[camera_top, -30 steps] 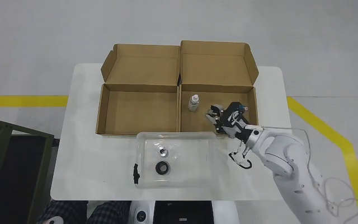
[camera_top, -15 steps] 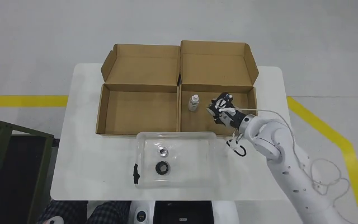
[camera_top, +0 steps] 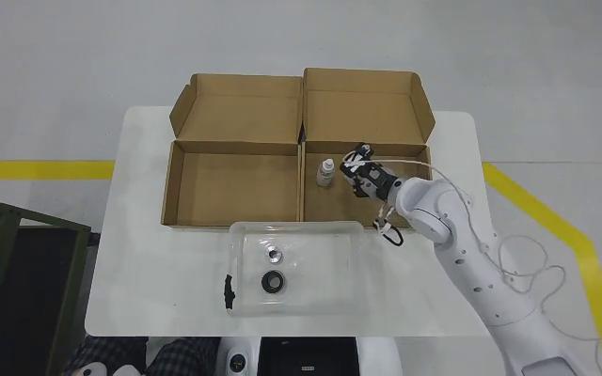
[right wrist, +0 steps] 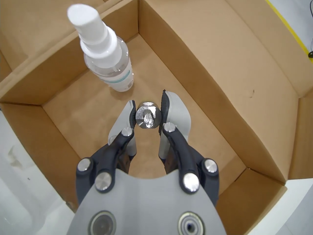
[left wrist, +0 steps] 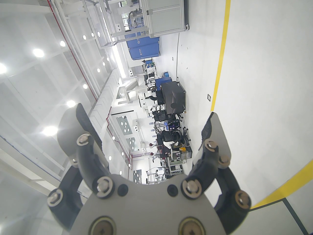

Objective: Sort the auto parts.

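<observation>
The hex fastener (right wrist: 148, 119) (silver, a threaded stub showing at its centre) is clamped between the two pads of my right pincer (right wrist: 148, 103), which is narrowed onto its flats. From above, the right pincer (camera_top: 362, 167) holds it over the far half of the right cardboard box (camera_top: 414, 202), left of that box's middle. I cannot tell whether the fastener touches the box floor.

A spray bottle (right wrist: 107, 57) stands upright just beside it, near the box's left wall and far-left corner (camera_top: 325, 172).

The left cardboard box (camera_top: 235, 188) sits wall to wall with the right one, along the far half of the table (camera_top: 141, 235). A clear tray (camera_top: 296, 230) lies at the table's near edge and touches both boxes. It holds a small silver part (camera_top: 274, 255) and a black ring (camera_top: 274, 280). A black piece (camera_top: 228, 289) sits at the tray's left wall.

My left pincer (left wrist: 145, 112) is spread wide, with nothing between its pads, aimed out at the room.
</observation>
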Controlling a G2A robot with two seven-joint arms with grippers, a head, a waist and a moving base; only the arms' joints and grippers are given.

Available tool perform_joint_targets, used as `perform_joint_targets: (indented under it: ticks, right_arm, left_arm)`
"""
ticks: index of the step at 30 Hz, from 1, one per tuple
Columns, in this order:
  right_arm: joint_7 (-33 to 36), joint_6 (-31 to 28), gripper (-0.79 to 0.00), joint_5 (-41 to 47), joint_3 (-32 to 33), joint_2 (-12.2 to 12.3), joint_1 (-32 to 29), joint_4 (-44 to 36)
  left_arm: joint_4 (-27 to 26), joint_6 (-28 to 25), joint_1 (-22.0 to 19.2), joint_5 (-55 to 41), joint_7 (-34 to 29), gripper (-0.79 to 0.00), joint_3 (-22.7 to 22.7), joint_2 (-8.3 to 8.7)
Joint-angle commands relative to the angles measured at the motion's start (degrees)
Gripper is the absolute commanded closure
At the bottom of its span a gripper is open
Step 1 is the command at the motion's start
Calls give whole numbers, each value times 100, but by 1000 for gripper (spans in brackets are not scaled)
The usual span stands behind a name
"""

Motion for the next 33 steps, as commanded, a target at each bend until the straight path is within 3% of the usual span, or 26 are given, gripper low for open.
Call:
perform_joint_targets:
  ticks: [1, 9, 10, 12, 15, 24, 33]
  right_arm:
    - [21, 23, 0, 25, -90, -32, 99, 162]
    - [22, 75, 0, 52, -352, -137, 352, 588]
    - [14, 79, -43, 57, -369, -146, 369, 622]
    - [6, 92, -289, 58, -396, -164, 406, 688]
    - [3, 107, -459, 57, -430, -186, 447, 750]
    - [-122, 139, -449, 98, -278, -181, 348, 565]
    - [-156, -45, -471, -68, 389, 16, -456, -696]
  left_arm:
    - [0, 0, 0, 0, 0, -785, 0, 0]
    - [0, 0, 0, 0, 0, -785, 0, 0]
    - [0, 0, 0, 0, 0, -785, 0, 0]
    - [0, 0, 0, 0, 0, -785, 0, 0]
    - [0, 0, 0, 0, 0, -785, 0, 0]
    - [0, 0, 0, 0, 0, -785, 0, 0]
    - [0, 0, 0, 0, 0, -785, 0, 0]
